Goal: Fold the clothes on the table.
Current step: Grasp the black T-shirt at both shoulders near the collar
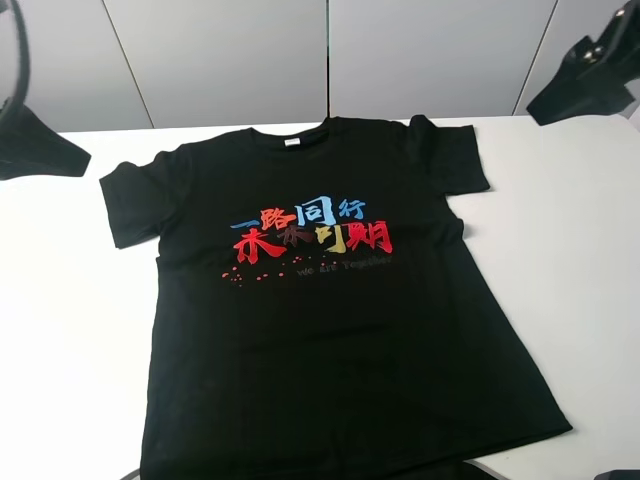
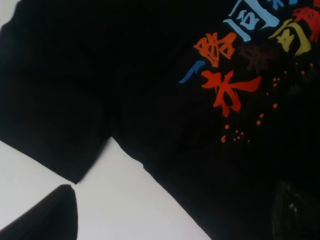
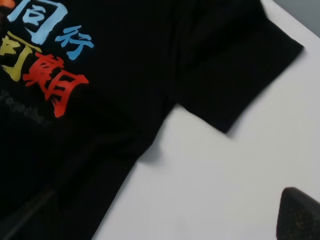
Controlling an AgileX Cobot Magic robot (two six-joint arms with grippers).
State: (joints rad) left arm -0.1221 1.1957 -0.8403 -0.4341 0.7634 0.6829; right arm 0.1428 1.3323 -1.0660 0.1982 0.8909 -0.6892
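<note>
A: The black T-shirt (image 1: 330, 340) lies flat, print up, across the middle of the white table (image 1: 70, 350), both sleeves spread.

B: The grippers?

A: Barely in view; both are open. Best start: pinch each sleeve at its hem, fold inward evenly.

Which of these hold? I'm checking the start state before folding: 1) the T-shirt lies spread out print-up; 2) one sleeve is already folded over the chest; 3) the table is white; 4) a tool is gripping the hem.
1) True: the black T-shirt lies flat on the table, with its colourful print facing up.
2) False: both sleeves lie spread out to the sides, the left sleeve and the right sleeve.
3) True: the table is white.
4) False: neither arm touches the shirt; both sit back at the view's upper corners.
</note>
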